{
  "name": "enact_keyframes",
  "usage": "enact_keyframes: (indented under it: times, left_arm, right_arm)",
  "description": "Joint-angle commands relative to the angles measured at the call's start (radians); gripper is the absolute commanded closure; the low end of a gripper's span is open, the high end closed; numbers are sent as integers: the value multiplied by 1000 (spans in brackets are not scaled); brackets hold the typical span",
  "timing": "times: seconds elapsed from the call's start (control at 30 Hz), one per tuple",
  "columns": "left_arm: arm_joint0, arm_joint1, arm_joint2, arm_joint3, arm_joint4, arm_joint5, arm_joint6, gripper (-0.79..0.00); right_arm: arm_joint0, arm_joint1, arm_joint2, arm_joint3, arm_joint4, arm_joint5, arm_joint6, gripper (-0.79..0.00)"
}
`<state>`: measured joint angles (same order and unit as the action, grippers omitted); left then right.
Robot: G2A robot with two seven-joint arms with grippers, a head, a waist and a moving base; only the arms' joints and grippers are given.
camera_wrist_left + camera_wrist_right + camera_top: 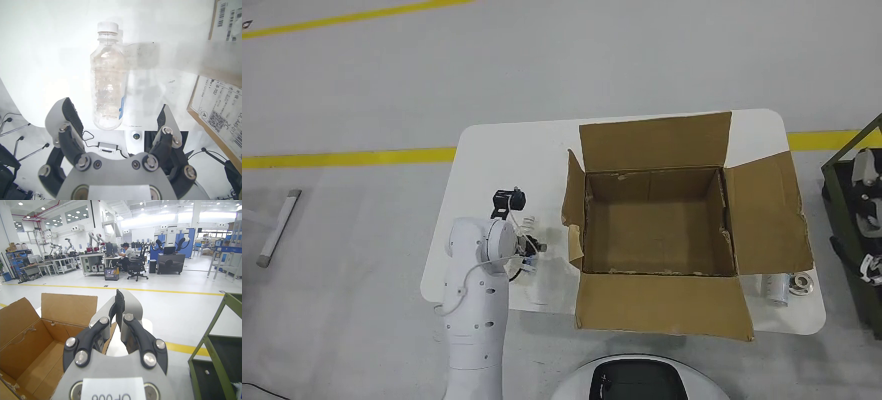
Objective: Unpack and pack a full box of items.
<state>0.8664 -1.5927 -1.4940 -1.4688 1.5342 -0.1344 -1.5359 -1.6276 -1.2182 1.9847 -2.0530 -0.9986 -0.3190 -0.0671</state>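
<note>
A clear plastic bottle (108,83) with a white cap lies on the white table (47,56), its base at the near edge and its cap pointing away. My left gripper (115,106) hangs open just above the bottle's base end, one finger on each side, not touching it. From the top, this gripper (527,245) is left of the open cardboard box (657,225), with the bottle (535,293) under it. The box is empty inside. My right gripper (118,306) is shut on nothing, raised beside the box (28,332) on its right side.
A small bottle (777,288) and a tape roll (802,285) lie on the table right of the box. A green cart (852,230) stands off the table's right edge. The box's flaps (662,305) stand open on all sides.
</note>
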Motion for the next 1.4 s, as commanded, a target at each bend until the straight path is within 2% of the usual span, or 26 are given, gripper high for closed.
enact_keyframes:
  times: [0.0,0.27,0.77,0.83,0.87,0.9,0.93,1.0,1.03,1.1,1.13,1.17,1.37]
  left_arm:
    - [-22,4,-2,45,10,18,0,-785]
    - [-65,17,-16,146,-66,36,0,-785]
    - [-55,55,2,203,-109,46,0,-785]
    - [-55,59,7,208,-118,49,0,-757]
    - [-55,61,9,211,-120,52,0,-671]
    - [-56,63,11,214,-123,54,0,-646]
    - [-56,66,13,217,-125,57,0,-573]
    - [-57,70,17,222,-133,61,0,-363]
    - [-57,72,18,226,-137,65,0,-317]
    - [-58,77,23,230,-141,68,0,-163]
    - [-58,79,25,231,-143,72,0,-49]
    - [-58,81,27,231,-145,74,0,0]
    - [-56,95,28,173,-153,96,0,0]
  right_arm:
    - [4,0,-2,1,-1,4,5,0]
    - [8,1,-6,4,-5,14,17,0]
    - [11,2,-13,11,-7,22,20,0]
    - [11,2,-13,11,-9,22,21,0]
    - [11,2,-13,11,-8,22,22,0]
    - [11,3,-13,12,-8,22,23,0]
    - [12,3,-13,12,-8,22,23,0]
    - [12,3,-13,12,-9,22,24,0]
    - [12,3,-13,12,-9,22,24,0]
    - [13,3,-13,12,-10,22,23,0]
    - [13,4,-12,13,-10,22,23,0]
    - [13,4,-12,13,-10,21,22,0]
    - [15,5,-11,14,-8,17,24,0]
